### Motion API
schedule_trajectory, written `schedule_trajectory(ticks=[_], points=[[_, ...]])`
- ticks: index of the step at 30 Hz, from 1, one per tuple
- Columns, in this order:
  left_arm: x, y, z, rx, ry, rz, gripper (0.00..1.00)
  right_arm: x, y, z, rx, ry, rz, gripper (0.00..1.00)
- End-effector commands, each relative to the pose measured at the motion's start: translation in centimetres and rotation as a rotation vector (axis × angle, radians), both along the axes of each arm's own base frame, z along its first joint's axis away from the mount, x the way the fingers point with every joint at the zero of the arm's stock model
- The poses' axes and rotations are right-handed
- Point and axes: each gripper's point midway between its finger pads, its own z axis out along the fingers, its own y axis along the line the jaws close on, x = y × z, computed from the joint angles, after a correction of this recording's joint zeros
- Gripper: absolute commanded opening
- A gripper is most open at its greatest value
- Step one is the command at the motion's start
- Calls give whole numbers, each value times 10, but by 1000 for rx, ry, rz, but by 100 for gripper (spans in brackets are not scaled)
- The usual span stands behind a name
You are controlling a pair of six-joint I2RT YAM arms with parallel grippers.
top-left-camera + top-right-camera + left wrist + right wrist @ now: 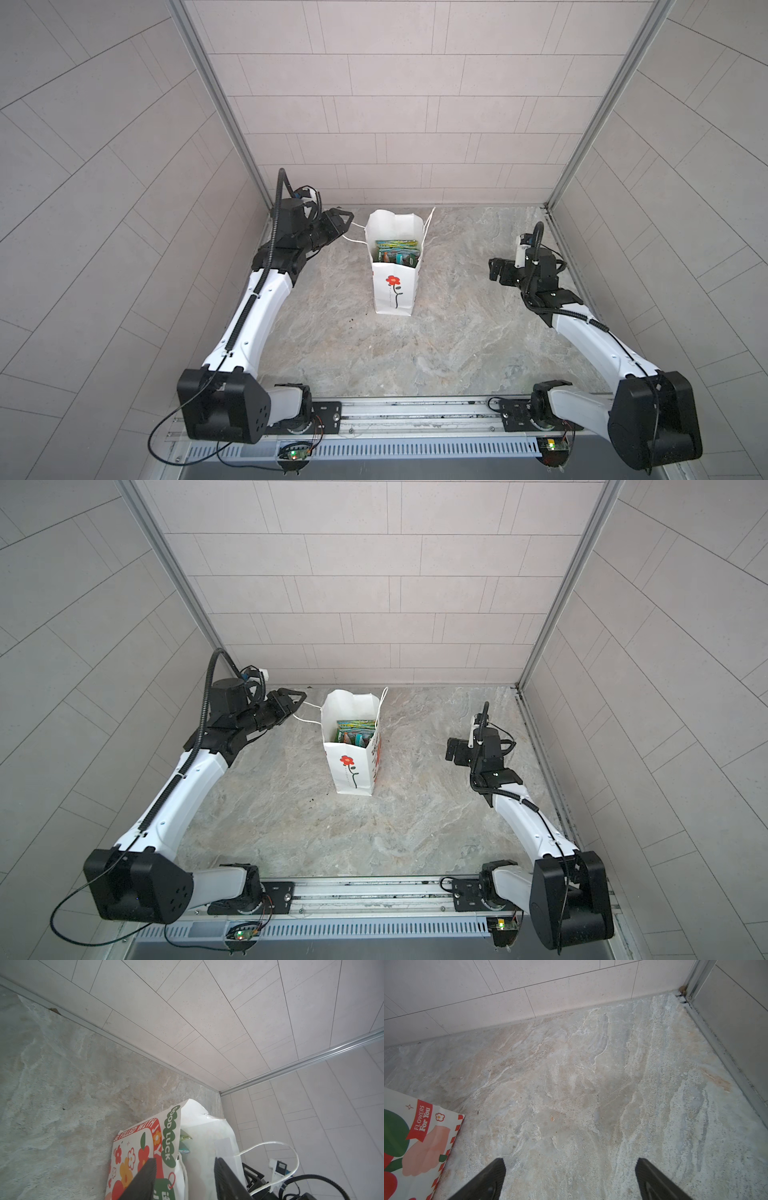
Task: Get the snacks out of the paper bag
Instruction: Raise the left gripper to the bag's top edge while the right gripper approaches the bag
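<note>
On the tabletop (457, 332), toward the back, your paper bag (394, 286) stands upright, snacks (397, 251) inside. Your left gripper (185, 1159) sits apart-jawed near its cord handle (270, 1142); your right gripper (571, 1160) is spread wide, well apart.

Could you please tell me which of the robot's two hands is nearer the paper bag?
The left hand, close beside the rim of the paper bag; the right hand hangs well away on the other side.

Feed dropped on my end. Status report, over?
Left gripper part open near paper bag rim, beside cord handle. Right gripper open, clear of bag. Snacks inside bag. Nothing blocking.
</note>
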Motion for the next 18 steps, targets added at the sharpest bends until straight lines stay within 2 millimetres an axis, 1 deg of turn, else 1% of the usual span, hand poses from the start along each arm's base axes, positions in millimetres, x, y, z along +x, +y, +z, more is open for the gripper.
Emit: schedule_trajectory(ticks=[1, 2, 4, 7, 9, 10, 14, 16, 18], points=[[3, -3, 7, -32, -34, -18, 42, -1, 7, 11, 18, -10, 30, 99], [4, -3, 6, -33, -35, -15, 37, -1, 9, 10, 22, -8, 38, 99], [5, -2, 5, -31, -33, -14, 33, -1, 11, 7, 28, 1, 46, 99], [7, -3, 2, -27, -30, -16, 18, 1, 14, 3, 42, 14, 57, 99], [8, -2, 2, -22, -34, -16, 4, 1, 18, -2, 53, 29, 69, 99], [9, -3, 1, -20, -33, -17, 0, 2, 21, -3, 57, 31, 77, 99], [13, -3, -4, -10, -17, -21, 0, 4, 41, -11, 64, 50, 130, 99], [16, -2, -2, 19, -42, -27, 0, 6, 55, -14, 61, 58, 156, 99], [20, -3, 1, 33, -52, -34, 0, 8, 75, -18, 76, 64, 206, 99]])
